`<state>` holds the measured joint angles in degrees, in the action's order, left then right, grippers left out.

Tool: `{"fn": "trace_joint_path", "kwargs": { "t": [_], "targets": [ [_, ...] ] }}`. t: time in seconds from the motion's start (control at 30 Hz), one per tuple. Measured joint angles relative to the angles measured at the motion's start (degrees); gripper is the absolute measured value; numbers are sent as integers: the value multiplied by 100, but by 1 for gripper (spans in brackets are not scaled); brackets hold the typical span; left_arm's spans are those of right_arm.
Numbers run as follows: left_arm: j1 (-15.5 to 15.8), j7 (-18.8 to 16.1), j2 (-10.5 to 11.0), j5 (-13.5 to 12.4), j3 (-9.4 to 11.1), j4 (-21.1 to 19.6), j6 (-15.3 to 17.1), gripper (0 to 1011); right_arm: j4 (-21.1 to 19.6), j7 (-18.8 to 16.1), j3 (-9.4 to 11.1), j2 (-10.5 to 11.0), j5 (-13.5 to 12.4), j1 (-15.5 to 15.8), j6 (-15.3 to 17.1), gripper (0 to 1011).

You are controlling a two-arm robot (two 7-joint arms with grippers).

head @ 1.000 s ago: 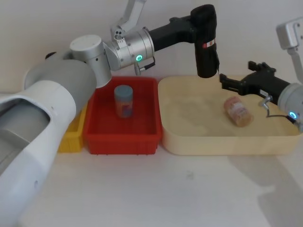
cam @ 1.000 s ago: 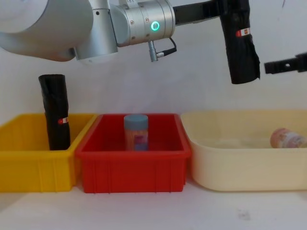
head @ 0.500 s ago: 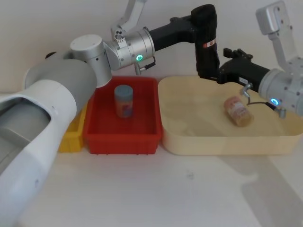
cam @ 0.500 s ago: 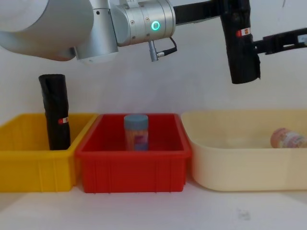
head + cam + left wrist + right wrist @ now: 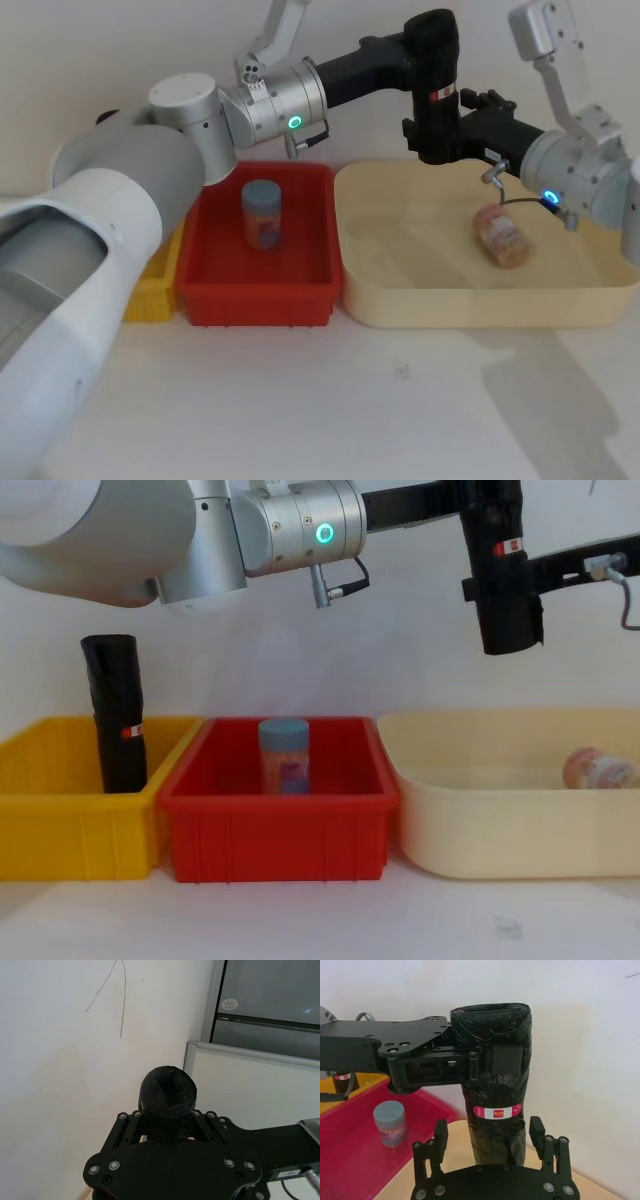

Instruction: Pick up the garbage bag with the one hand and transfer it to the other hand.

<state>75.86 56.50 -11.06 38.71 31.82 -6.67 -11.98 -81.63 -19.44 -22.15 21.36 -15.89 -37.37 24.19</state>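
The garbage bag, a black roll with a red-and-white label, hangs upright high above the back left of the beige tray. My left gripper, on the green-ringed arm, is shut on the roll's upper part; in the left wrist view the roll's end pokes out between its fingers. My right gripper, on the blue-ringed arm, stands open around the roll's lower part below the label, one finger on each side.
A red bin holds an upright blue-lidded jar. Left of it, a yellow bin holds another black roll standing up. A pinkish jar lies in the beige tray, below the right arm.
My right gripper has come in from the right and now straddles the roll's lower part. The left arm and the roll have stayed where they were.
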Motion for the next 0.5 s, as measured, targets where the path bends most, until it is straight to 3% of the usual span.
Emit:
{"fn": "trace_joint_path", "kwargs": {
  "t": [0.37, 0.5],
  "targets": [
    [1, 0, -1, 0, -1, 4, 0, 353, 297, -13, -104, -180, 97, -221, -43, 998],
    [1, 0, -1, -1, 0, 5, 0, 352, 352, -24, -123, -216, 114, -268, -52, 929]
  ]
}}
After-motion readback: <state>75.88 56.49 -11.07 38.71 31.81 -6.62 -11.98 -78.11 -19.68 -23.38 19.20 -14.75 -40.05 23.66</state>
